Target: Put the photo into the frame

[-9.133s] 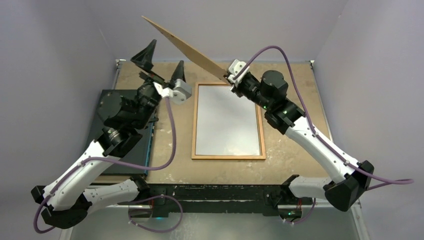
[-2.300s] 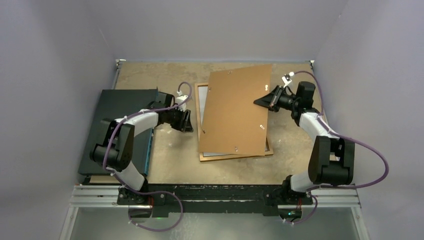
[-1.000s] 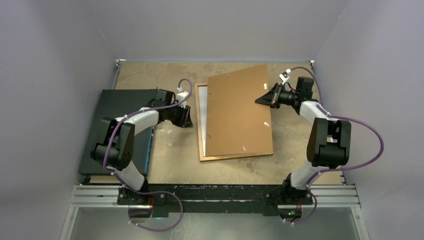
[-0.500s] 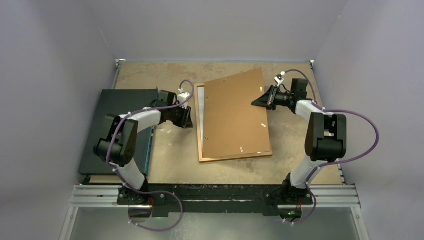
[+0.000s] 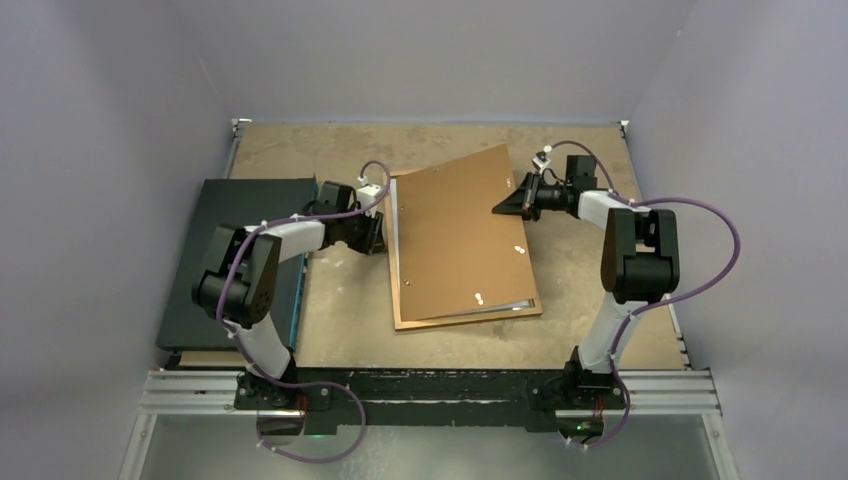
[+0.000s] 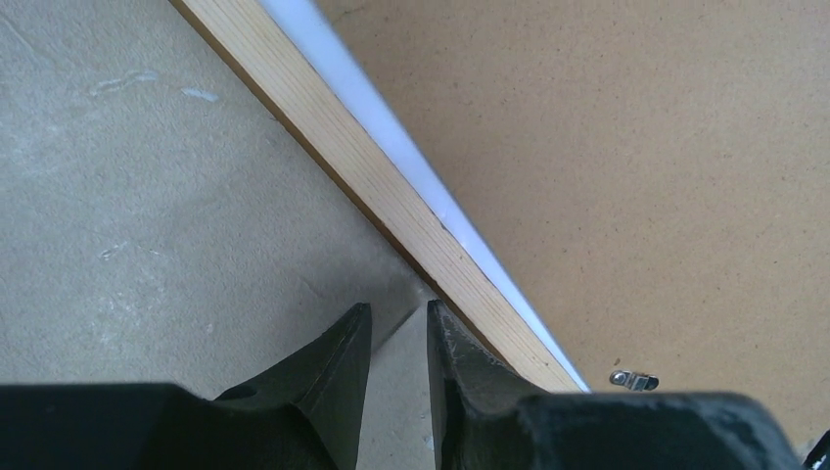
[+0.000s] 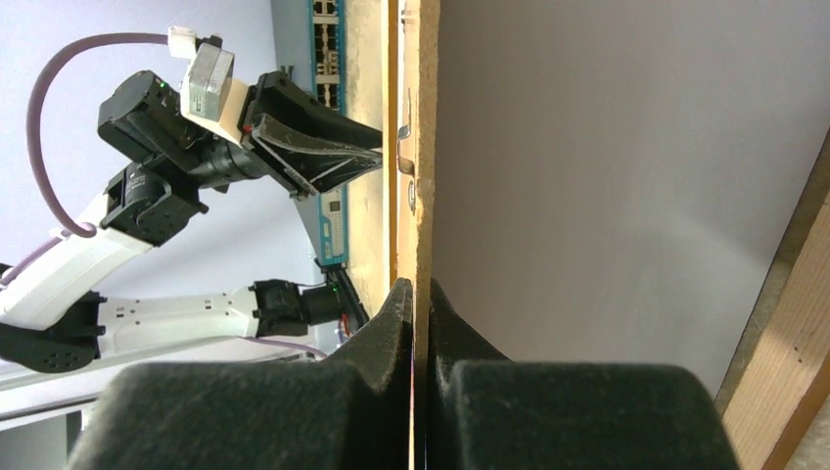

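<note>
Frame (image 5: 395, 290) beneath backing board (image 5: 455, 235) in right gripper (image 5: 500, 207)

Two arms stand here, each with one end effector: the left end effector (image 5: 379, 233) and the right end effector (image 5: 497, 208). One wooden frame (image 5: 393, 255) lies just beside the left end effector's tips. One brown backing board (image 5: 455, 235) sits at the right end effector's tips, with several small metal clips (image 5: 478, 297) showing on it. One dark flat box (image 5: 240, 210) lies behind the left end effector. One bench (image 5: 345, 300) carries everything.
</note>
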`<state>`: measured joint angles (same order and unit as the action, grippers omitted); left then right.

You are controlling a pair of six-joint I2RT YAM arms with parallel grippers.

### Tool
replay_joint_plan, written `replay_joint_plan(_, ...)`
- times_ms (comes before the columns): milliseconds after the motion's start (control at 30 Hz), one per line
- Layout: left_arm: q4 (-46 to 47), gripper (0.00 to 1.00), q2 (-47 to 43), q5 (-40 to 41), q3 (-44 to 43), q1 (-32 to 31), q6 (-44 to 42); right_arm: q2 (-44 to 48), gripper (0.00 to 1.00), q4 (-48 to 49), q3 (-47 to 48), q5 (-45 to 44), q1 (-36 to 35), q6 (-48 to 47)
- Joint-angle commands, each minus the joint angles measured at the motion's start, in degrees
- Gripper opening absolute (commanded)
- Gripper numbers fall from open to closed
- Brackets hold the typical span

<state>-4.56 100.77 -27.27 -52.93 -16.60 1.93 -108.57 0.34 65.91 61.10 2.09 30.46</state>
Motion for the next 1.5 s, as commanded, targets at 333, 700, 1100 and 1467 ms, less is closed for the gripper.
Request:
replay_joint_plan(333,1.5,0.25,1.0,1.9,-1.0,-0.3,-0.8,-1.9,0.00,0.4,2.7,-3.7,-4.9,-3.6)
replay_joint_plan(700,0.7,0.25,0.1,2.6,-0.7,-0.4,-1.7,-1.1,0.14,0.0,0.4,-11.5,-6.3,-2.4)
replay_joint_plan(1100,-0.1,0.23,-1.5,1.9,-0.2,-0.4,-1.6,1.5,0.60,-18.9,8.4,-40.2,-15.8,-9.5)
replay_joint_plan(1467,-1.3,0.22,-3.0,2.1,-0.4,-0.3,-1.7,5.4,0.99,-25.4,10.6,-51.5,-18.5,-10.0)
